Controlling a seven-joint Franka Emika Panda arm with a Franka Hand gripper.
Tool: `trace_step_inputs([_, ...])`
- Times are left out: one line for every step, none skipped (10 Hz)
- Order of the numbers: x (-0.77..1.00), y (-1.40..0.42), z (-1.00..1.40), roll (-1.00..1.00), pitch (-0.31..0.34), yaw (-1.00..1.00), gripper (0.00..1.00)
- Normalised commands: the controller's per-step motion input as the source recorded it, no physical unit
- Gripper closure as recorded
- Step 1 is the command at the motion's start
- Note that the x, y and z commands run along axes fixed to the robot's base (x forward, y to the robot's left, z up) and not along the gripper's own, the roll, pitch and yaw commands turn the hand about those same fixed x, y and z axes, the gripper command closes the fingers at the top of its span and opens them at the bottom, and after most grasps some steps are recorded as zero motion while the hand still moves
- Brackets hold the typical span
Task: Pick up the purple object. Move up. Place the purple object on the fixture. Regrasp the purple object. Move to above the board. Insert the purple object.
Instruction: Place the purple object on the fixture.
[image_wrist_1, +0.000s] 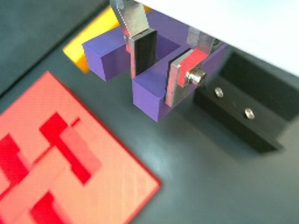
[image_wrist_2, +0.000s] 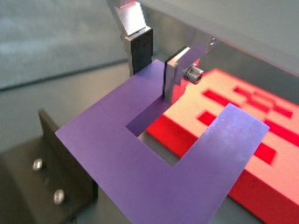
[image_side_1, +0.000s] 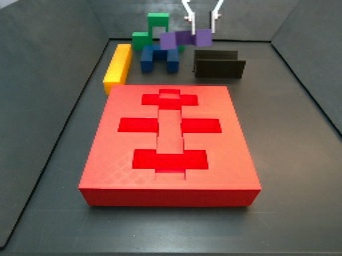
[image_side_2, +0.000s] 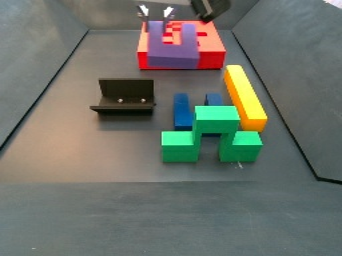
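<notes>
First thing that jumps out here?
The pincer gripping one prong of the purple object and holding it in the air, with the dark fixture beside it in a wrist view. Then the big red board with its cross cutouts, filling the floor's middle in a side view.

The purple object (image_wrist_2: 140, 149), a chunky U-shaped block, hung in the air clamped in the gripper (image_wrist_2: 158, 63), whose plates pinched one prong. The dark fixture (image_side_2: 123, 97) stood on the floor near the thick red board (image_side_1: 170, 140), whose brighter recessed crosses faced up.
</notes>
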Motion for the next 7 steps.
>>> trace_step_inputs([0.48, 0.10, 0.09, -0.69, -0.391, -0.03, 1.00])
trace_step_inputs([0.65, 0.25, 0.29, -0.71, 0.000, -0.05, 1.00])
trace_step_inputs([0.74, 0.30, 0.32, -0.50, 0.249, -0.15, 1.00])
trace_step_inputs([0.74, 0.26, 0.21, -0.33, 0.409, -0.23, 1.00])
trace_step_inputs([0.67, 0.26, 0.05, -0.34, 0.537, -0.22, 1.00])
trace_step_inputs([0.66, 0.22, 0.01, -0.43, 0.534, -0.21, 1.00])
trace_step_inputs([0.65, 0.21, 0.01, -0.44, 0.534, -0.22, 1.00])
